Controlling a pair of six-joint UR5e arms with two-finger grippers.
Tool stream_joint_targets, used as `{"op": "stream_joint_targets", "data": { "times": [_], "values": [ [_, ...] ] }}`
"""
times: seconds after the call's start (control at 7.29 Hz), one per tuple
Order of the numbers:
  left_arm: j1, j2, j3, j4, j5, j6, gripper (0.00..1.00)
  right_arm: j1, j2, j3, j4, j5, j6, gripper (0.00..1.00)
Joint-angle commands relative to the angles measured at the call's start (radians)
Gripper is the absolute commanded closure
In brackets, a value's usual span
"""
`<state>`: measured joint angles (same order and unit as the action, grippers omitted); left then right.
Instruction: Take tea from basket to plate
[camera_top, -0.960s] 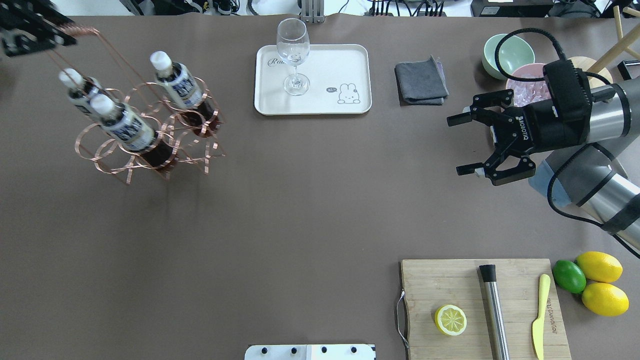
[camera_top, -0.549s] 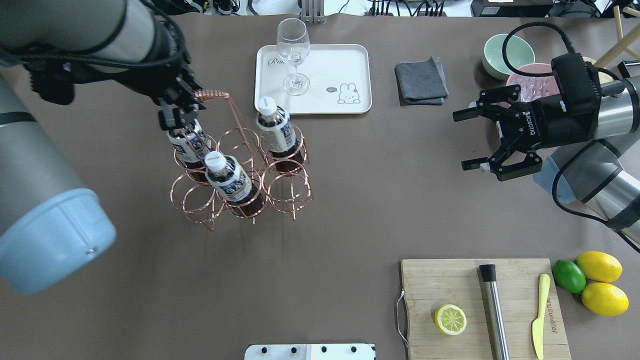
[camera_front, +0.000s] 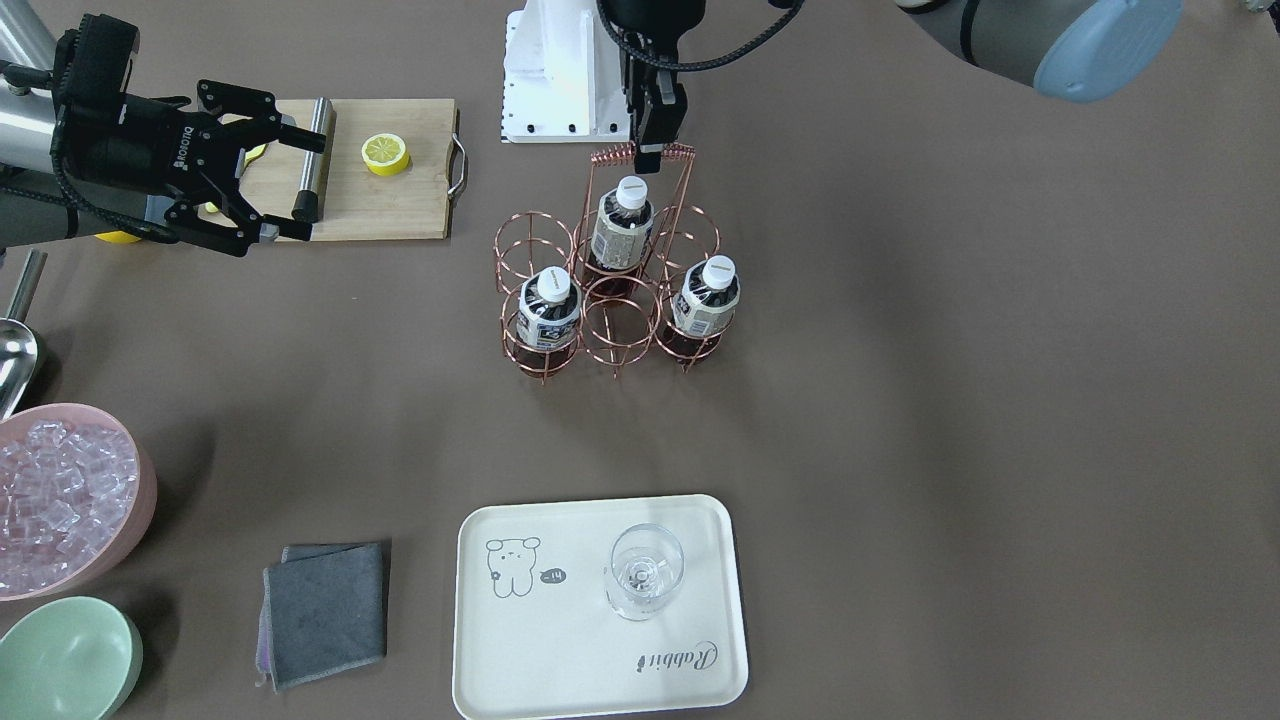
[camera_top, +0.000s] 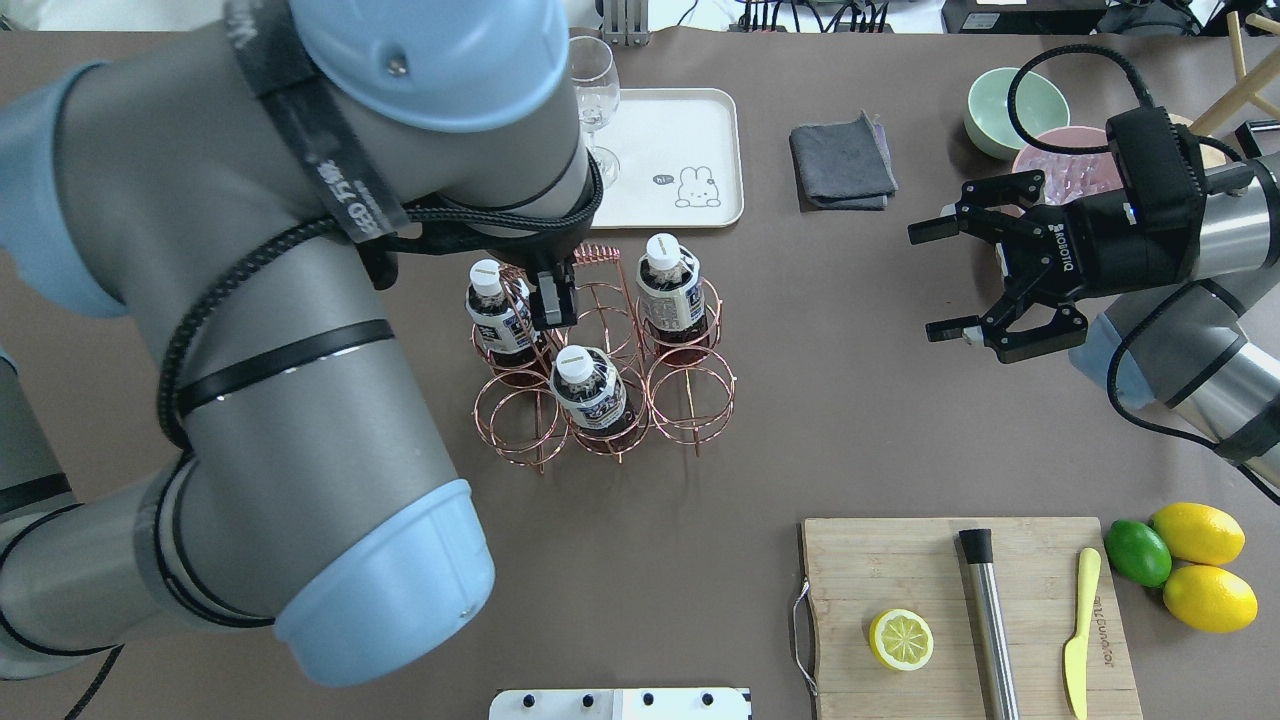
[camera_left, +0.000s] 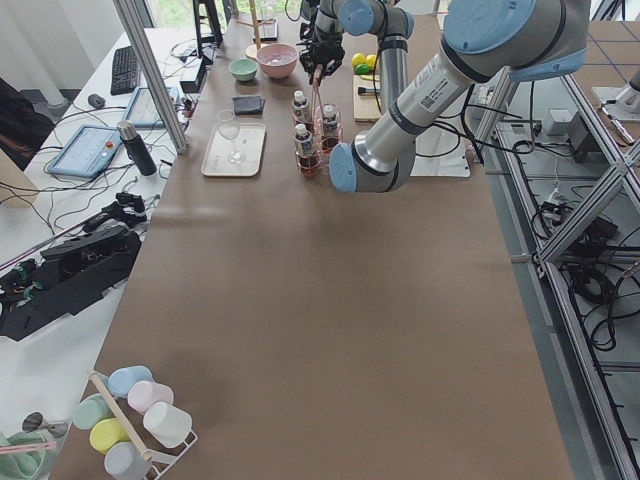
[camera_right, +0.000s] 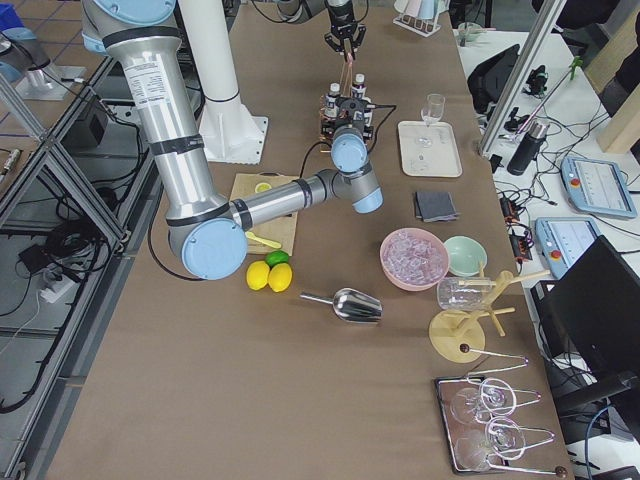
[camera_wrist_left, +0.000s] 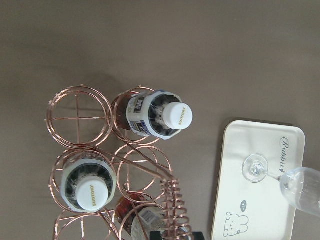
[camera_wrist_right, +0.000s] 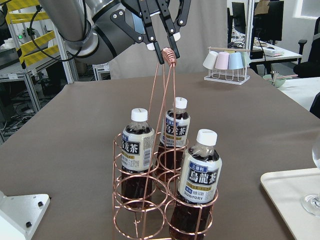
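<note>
The copper wire basket (camera_top: 600, 400) hangs over mid-table, just in front of the plate (camera_top: 690, 130). It holds three tea bottles (camera_top: 492, 305) (camera_top: 668, 280) (camera_top: 588, 385), also seen from the front (camera_front: 620, 225) (camera_front: 545, 310) (camera_front: 705, 300). My left gripper (camera_front: 650, 152) is shut on the basket's coiled handle (camera_wrist_right: 169, 54). The cream plate (camera_front: 560, 640) carries a stemmed glass (camera_front: 645, 572). My right gripper (camera_top: 925, 283) is open and empty, well to the right of the basket.
A grey cloth (camera_top: 842, 160), a green bowl (camera_top: 1015, 105) and a pink bowl of ice (camera_top: 1060, 165) lie at the back right. A cutting board (camera_top: 860, 560) with a lemon half, a muddler and a knife is front right, beside whole citrus fruit (camera_top: 1200, 565).
My left arm has carried the basket with its three bottles from the far left to the middle of the table, near the plate. The right gripper has hardly moved.
</note>
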<state>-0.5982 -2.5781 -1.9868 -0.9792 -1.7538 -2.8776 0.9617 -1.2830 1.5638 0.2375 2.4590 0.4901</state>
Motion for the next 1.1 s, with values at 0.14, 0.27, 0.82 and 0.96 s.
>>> {"op": "stream_joint_targets", "data": {
  "times": [0.14, 0.27, 0.82, 0.96],
  "values": [
    [0.050, -0.071, 0.126, -0.041, 0.025, -0.044, 1.00, 0.000, -0.004, -0.001, 0.000, -0.002, -0.001, 0.00],
    [0.051, -0.073, 0.128, -0.042, 0.031, -0.049, 1.00, 0.000, -0.004, -0.001, 0.000, -0.002, -0.001, 0.00],
    [0.051, -0.068, 0.111, -0.041, 0.033, -0.049, 1.00, -0.001, -0.001, -0.002, 0.000, -0.011, -0.001, 0.00],
    [0.051, -0.067, 0.109, -0.041, 0.031, -0.049, 1.00, -0.001, -0.001, -0.010, -0.001, -0.011, -0.004, 0.00]
  ]
}}
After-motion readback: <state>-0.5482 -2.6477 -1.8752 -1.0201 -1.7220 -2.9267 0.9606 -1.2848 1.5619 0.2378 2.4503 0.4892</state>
